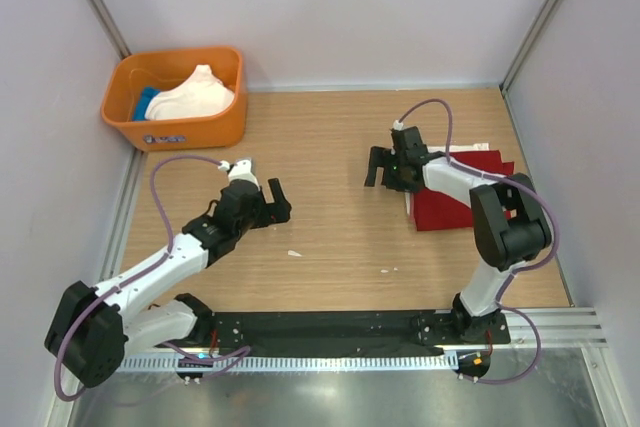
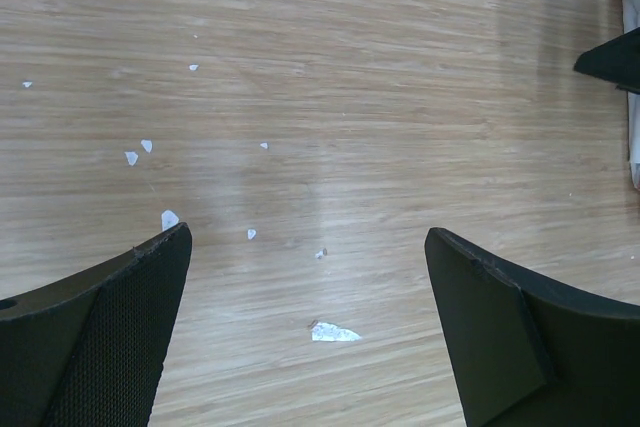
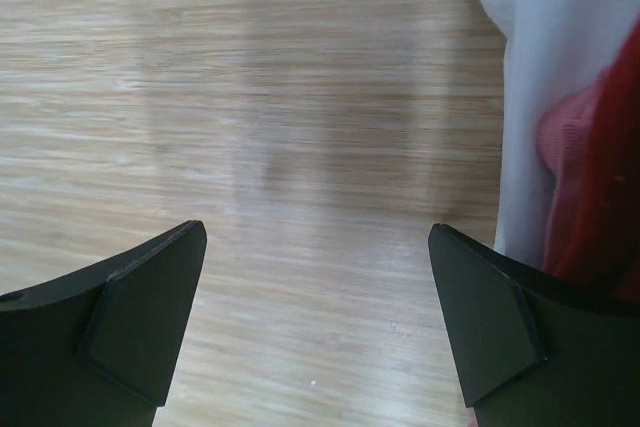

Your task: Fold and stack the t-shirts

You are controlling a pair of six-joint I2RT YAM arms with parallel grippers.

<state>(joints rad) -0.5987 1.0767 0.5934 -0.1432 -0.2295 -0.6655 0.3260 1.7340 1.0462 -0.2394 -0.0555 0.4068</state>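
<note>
A dark red t-shirt [image 1: 455, 192] lies folded on the right of the table, with the edge of a white one [image 1: 470, 149] showing under it. In the right wrist view the white cloth [image 3: 540, 97] and the red cloth [image 3: 600, 187] fill the right edge. My right gripper [image 1: 380, 169] [image 3: 315, 230] hangs open just left of this pile, with only bare wood between its fingers. My left gripper [image 1: 277, 199] [image 2: 308, 234] stands open over the middle-left of the table and holds nothing. More t-shirts, cream [image 1: 195, 95] and blue [image 1: 148, 102], lie in the tub.
The orange tub [image 1: 190, 129] stands at the back left corner. Small white paper scraps [image 2: 333, 332] [image 1: 293, 253] dot the wooden table [image 1: 330, 127]. White walls close in on the left, back and right. A black rail [image 1: 330, 327] runs along the near edge.
</note>
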